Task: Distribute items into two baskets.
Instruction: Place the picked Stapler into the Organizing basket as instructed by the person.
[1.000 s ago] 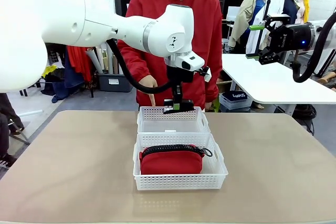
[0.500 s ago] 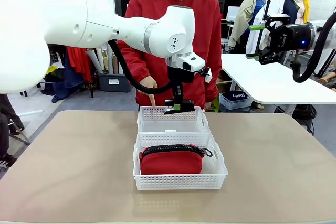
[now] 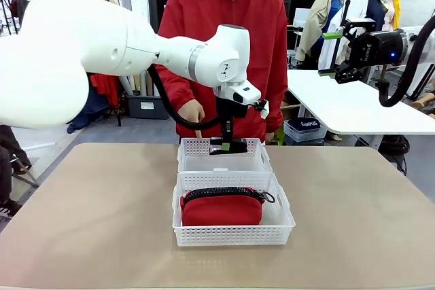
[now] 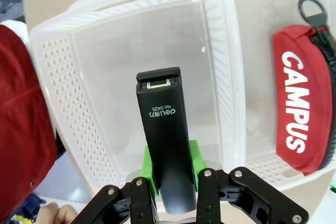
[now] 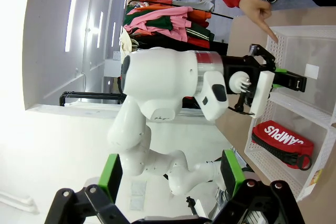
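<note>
My left gripper [image 3: 228,145] is shut on the small black stapler [image 3: 228,147] and holds it just above the far white basket [image 3: 194,162]. In the left wrist view the stapler [image 4: 164,135] sticks out between the green pads [image 4: 149,165] over that basket's bare floor [image 4: 105,66]. The red zippered pouch [image 3: 221,209] lies in the near basket [image 3: 233,234], and it shows at the right edge of the left wrist view as the pouch [image 4: 299,114] printed "CAMPUS". My right gripper [image 3: 338,52] hangs high at the right, open and holding nothing; from its own camera the gripper [image 5: 170,174] has wide-set pads.
A person in a red jacket stands at the far edge of the table, one hand [image 3: 194,110] held just behind the far basket. The tan tabletop [image 3: 88,202] spreads wide on both sides of the baskets. A white table [image 3: 346,103] stands behind at the right.
My left gripper has sunk slightly with the stapler, closer to the far basket. The right arm, the pouch and the baskets have stayed put.
</note>
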You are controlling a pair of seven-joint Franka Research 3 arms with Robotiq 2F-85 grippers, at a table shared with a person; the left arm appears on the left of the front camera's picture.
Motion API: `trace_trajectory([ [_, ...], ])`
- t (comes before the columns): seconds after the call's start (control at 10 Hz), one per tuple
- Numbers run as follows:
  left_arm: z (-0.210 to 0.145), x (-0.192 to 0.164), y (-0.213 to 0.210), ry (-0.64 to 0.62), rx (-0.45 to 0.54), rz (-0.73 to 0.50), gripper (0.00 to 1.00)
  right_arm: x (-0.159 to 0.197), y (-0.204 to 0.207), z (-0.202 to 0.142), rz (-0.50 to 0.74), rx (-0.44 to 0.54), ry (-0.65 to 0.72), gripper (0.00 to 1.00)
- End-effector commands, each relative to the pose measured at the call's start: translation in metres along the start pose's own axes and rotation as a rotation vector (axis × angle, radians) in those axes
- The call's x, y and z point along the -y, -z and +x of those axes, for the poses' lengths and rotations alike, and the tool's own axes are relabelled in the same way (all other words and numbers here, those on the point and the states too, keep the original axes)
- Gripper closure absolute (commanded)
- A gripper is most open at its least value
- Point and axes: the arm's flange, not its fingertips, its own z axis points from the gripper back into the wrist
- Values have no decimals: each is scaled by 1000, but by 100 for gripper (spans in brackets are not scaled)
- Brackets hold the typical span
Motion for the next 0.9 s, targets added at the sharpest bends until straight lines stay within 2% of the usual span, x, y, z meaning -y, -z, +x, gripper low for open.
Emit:
trace_trajectory([
  [0.0,-1,-4,4,36,-8,10,100,-2,0,-2,3,1,-2,0],
  [0.8,-8,0,77,34,-72,10,100,-2,0,-2,3,1,-2,0],
])
